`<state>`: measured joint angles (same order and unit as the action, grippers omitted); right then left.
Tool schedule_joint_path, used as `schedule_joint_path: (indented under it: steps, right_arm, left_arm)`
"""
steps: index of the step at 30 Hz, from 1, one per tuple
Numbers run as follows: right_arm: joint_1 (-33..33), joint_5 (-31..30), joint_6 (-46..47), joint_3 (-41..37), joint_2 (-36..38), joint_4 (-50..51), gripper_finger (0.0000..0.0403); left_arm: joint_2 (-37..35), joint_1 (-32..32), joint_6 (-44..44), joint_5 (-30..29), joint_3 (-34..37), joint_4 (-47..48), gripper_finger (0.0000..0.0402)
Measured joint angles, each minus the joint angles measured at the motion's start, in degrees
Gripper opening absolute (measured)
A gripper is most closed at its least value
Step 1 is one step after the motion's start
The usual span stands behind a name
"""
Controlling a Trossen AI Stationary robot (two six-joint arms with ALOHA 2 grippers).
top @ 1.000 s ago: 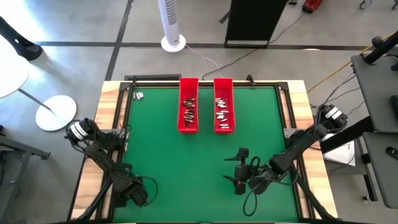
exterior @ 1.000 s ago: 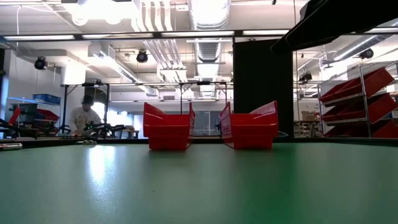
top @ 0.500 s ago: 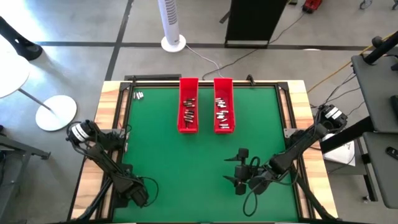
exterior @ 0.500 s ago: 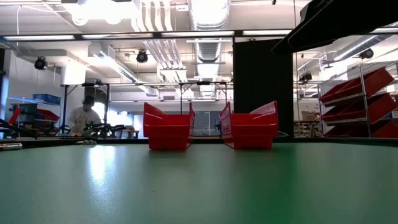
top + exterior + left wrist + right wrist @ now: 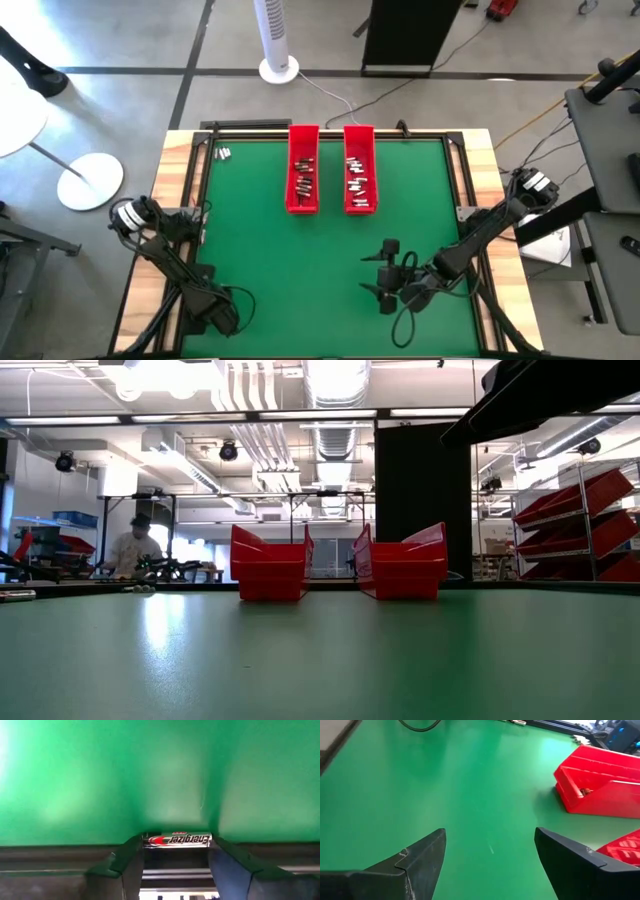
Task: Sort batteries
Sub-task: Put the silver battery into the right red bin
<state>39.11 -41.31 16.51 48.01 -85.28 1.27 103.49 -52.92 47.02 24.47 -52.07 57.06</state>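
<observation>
One silver battery (image 5: 177, 840) with red and black print lies crosswise between the fingertips of my left gripper (image 5: 177, 851), at the green mat's near left edge. In the high view the left arm (image 5: 212, 312) covers that spot. My right gripper (image 5: 378, 272) hangs open over the mat's near right part, with nothing between its fingers (image 5: 490, 845). Several more batteries lie in the left red tray (image 5: 303, 172) and the right red tray (image 5: 359, 172). A few loose batteries (image 5: 222, 153) lie at the mat's far left corner. My left gripper has the battery end to end between its two fingertips: one finger (image 5: 131, 857) meets one end (image 5: 147, 840), the other finger meets the opposite end (image 5: 209, 840). The fingers slant down from the right. The battery lies level at the mat's edge; whether it is lifted does not show.
The two red trays stand side by side at the far middle of the mat (image 5: 250, 240). A dark rail and wooden border (image 5: 180, 200) frame the mat. In the low view a person (image 5: 135, 550) stands far behind the table.
</observation>
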Motion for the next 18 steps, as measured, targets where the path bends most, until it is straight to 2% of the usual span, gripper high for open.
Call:
schedule_joint_path:
  steps: [4,10,18]
  right_arm:
    - [0.0,1.0,0.0,0.0,0.1,0.0,0.0299]
    - [0.0,1.3,0.0,0.0,0.0,0.0,0.0301]
    - [0.0,3.8,0.2,0.0,0.0,0.1,0.0290]
  left_arm:
    - [-0.8,3.1,-0.2,-5.5,-3.2,-1.0,0.0182]
    - [-1.0,10.1,-4.3,-16.9,-8.6,-5.3,0.0178]
    - [-1.0,23.0,-12.8,-23.2,-9.8,-13.9,0.0179]
